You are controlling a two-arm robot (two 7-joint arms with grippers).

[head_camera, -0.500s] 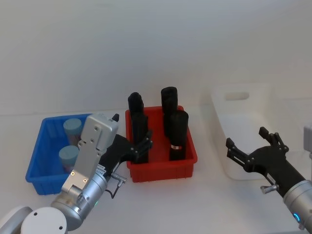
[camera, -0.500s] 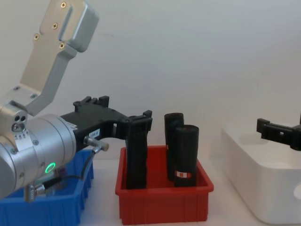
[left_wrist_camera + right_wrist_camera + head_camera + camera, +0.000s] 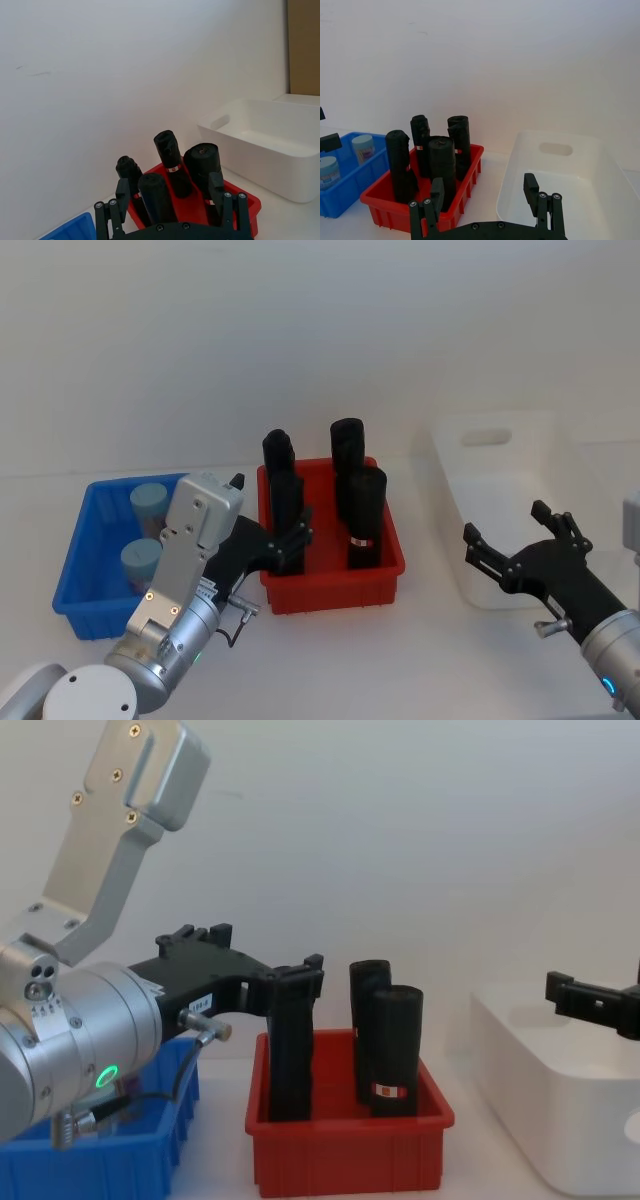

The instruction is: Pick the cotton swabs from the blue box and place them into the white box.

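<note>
Two cotton swabs jars with light blue lids (image 3: 149, 502) (image 3: 139, 560) stand in the blue box (image 3: 68, 585) at the left; the right wrist view shows them as jars (image 3: 363, 146) (image 3: 327, 170) in the blue box (image 3: 355, 175). My left gripper (image 3: 272, 518) hovers open and empty between the blue box and the red bin, low over the table. My right gripper (image 3: 508, 528) is open and empty just in front of the white box (image 3: 446, 475), which is empty inside (image 3: 600, 165).
A red bin (image 3: 330, 592) with several tall black cylinders (image 3: 361, 515) stands between the blue box and the white box. In the chest view the left gripper (image 3: 265, 955) sits close to one cylinder (image 3: 290, 1050). Bare table lies in front of the bins.
</note>
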